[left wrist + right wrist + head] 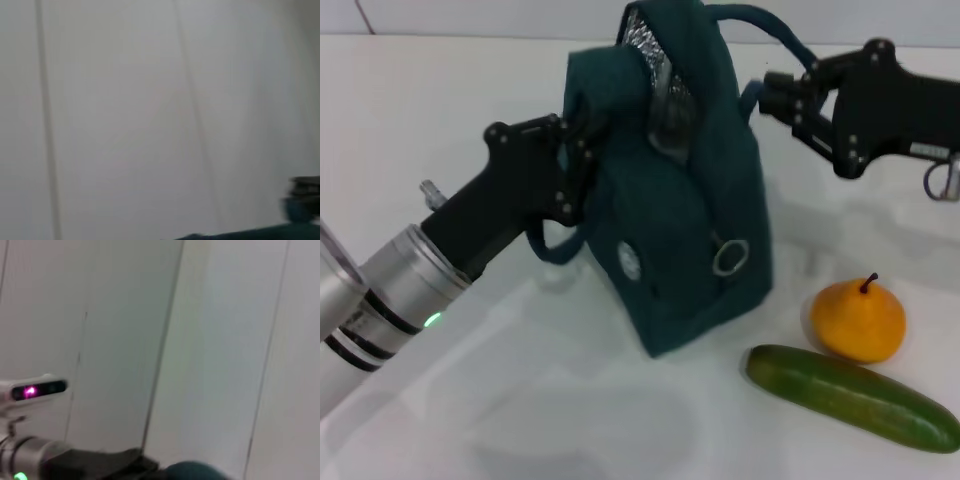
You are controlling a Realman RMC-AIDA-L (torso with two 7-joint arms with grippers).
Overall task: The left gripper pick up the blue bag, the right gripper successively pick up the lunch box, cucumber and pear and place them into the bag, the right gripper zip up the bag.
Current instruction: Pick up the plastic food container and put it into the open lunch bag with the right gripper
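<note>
The blue bag stands tilted on the white table, its top gaping so the silver lining shows. My left gripper is shut on the bag's upper left edge and holds it up. At the upper right, my right gripper is shut on the bag's far handle. The pear sits on the table right of the bag, and the cucumber lies just in front of it. The lunch box is out of view. A strip of the bag and its rounded top show in the wrist views.
The white table stretches to the left and front of the bag. My left arm's silver wrist reaches in from the lower left. The right wrist view shows that wrist against a pale panelled wall.
</note>
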